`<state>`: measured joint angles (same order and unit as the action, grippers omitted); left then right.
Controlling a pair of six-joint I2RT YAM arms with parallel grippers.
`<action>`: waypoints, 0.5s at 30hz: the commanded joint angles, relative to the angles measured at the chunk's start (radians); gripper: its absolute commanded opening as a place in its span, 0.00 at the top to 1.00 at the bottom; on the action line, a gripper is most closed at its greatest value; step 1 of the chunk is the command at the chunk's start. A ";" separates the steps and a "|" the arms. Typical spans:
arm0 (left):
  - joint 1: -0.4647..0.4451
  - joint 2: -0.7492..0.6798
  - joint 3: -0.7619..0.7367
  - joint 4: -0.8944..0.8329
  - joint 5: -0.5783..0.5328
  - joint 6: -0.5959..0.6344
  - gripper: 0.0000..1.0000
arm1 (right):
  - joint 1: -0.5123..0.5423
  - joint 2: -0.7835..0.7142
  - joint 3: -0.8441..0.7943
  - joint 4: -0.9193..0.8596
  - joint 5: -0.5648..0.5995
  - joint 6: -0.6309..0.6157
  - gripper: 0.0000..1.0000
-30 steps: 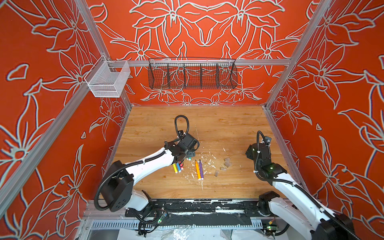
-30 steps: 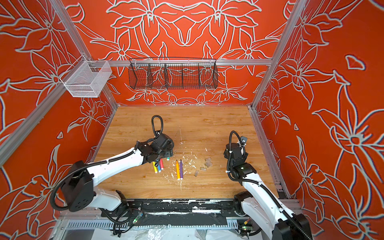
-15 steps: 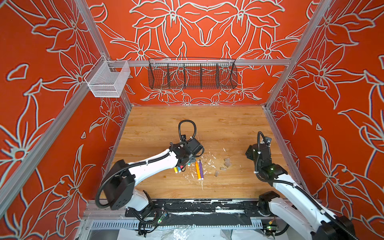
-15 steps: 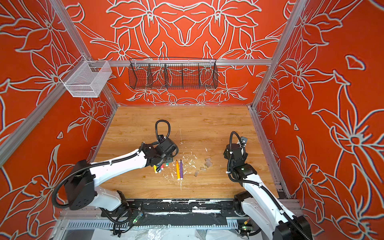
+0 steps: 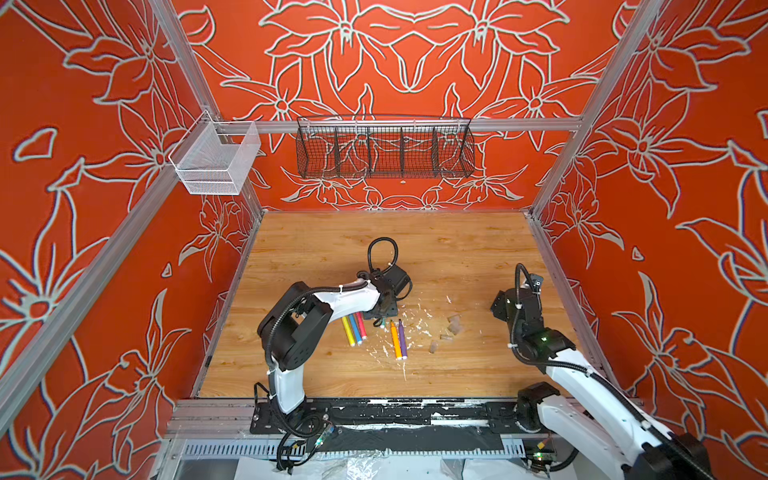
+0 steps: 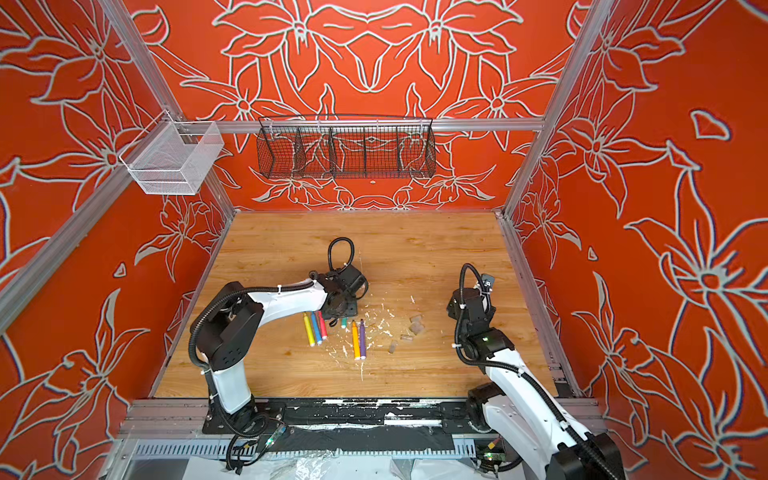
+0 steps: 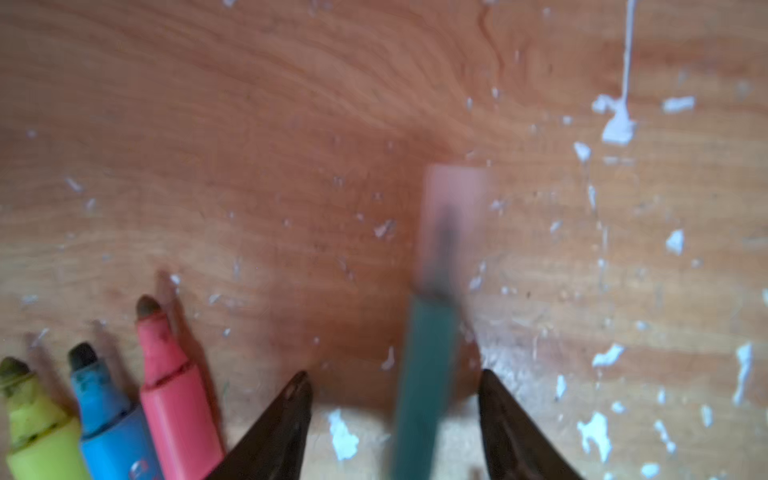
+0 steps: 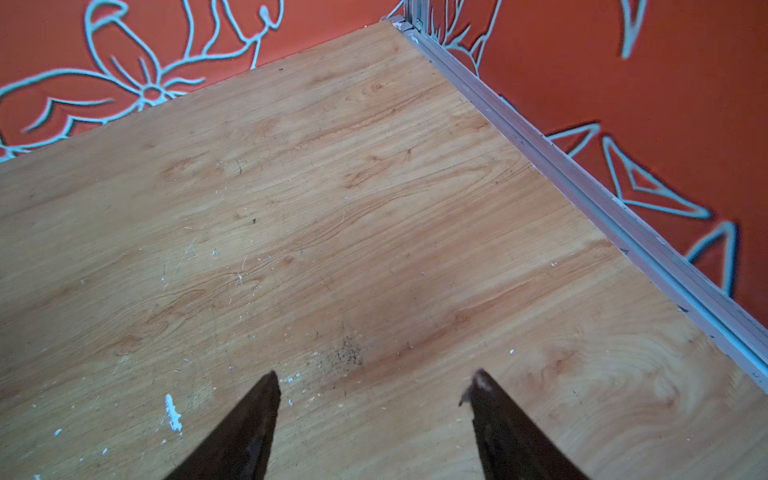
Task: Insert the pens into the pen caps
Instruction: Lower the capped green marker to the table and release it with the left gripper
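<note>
My left gripper (image 7: 393, 376) is open just above the table. A teal-green pen (image 7: 424, 374) lies between its jaws with a gap on each side, and a clear pen cap (image 7: 453, 216) covers its tip; both are blurred. In both top views only a bit of that pen (image 6: 344, 322) shows under the gripper (image 5: 380, 318). Yellow, blue and pink pens (image 5: 351, 330) lie side by side to its left, uncapped. To its right lie an orange pen (image 5: 395, 340) and a purple pen (image 5: 402, 337). Loose clear caps (image 5: 455, 324) lie further right. My right gripper (image 8: 376, 376) is open and holds nothing.
White flecks of debris (image 5: 419, 322) are scattered round the pens. The right arm's wrist (image 5: 517, 303) hangs near the metal rail (image 8: 623, 216) on the table's right edge. A black wire basket (image 5: 384, 147) and a white mesh basket (image 5: 214, 160) hang on the walls.
My left arm has shifted a little to the right, from above the yellow, blue and pink pens to over the teal-green pen. The right arm has not moved.
</note>
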<state>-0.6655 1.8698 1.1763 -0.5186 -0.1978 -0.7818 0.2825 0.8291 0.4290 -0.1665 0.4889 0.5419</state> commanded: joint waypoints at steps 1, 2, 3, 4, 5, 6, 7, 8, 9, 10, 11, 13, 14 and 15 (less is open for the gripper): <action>0.031 0.068 0.014 -0.040 0.105 -0.008 0.34 | -0.004 0.002 -0.006 0.012 -0.002 0.005 0.26; 0.038 0.081 0.032 -0.068 0.124 -0.006 0.33 | -0.004 0.000 -0.006 0.010 -0.002 0.004 0.26; 0.043 0.087 0.058 -0.110 0.129 -0.004 0.33 | -0.005 -0.001 -0.007 0.010 -0.003 0.004 0.26; 0.038 0.086 0.066 -0.128 0.116 -0.006 0.33 | -0.005 -0.004 -0.007 0.010 -0.003 0.004 0.26; 0.034 0.077 0.060 -0.123 0.113 -0.003 0.33 | -0.004 -0.007 -0.009 0.013 -0.004 0.004 0.26; 0.033 0.063 0.051 -0.110 0.116 -0.001 0.33 | -0.003 -0.008 -0.010 0.013 -0.004 0.004 0.26; 0.033 0.047 0.044 -0.097 0.121 0.006 0.33 | -0.005 -0.012 -0.012 0.014 -0.004 0.004 0.26; 0.033 0.037 0.048 -0.100 0.118 0.016 0.33 | -0.005 -0.014 -0.013 0.012 -0.003 0.004 0.26; 0.033 0.030 0.060 -0.117 0.107 0.021 0.32 | -0.004 -0.015 -0.013 0.012 -0.003 0.005 0.26; 0.032 0.022 0.080 -0.145 0.093 0.027 0.32 | -0.005 -0.016 -0.013 0.013 -0.003 0.004 0.26; 0.030 0.009 0.095 -0.166 0.079 0.033 0.32 | -0.005 -0.016 -0.014 0.013 -0.004 0.004 0.26; 0.025 -0.026 0.113 -0.205 0.045 0.032 0.31 | -0.004 -0.015 -0.015 0.016 -0.007 0.002 0.26; 0.022 -0.046 0.122 -0.228 0.019 0.027 0.31 | -0.003 -0.015 -0.013 0.015 -0.007 0.002 0.26; 0.018 -0.067 0.128 -0.250 -0.004 0.023 0.31 | -0.004 -0.013 -0.013 0.014 -0.006 0.002 0.26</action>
<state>-0.6384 1.8832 1.2671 -0.6617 -0.1406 -0.7578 0.2825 0.8234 0.4290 -0.1661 0.4877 0.5419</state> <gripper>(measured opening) 0.692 0.742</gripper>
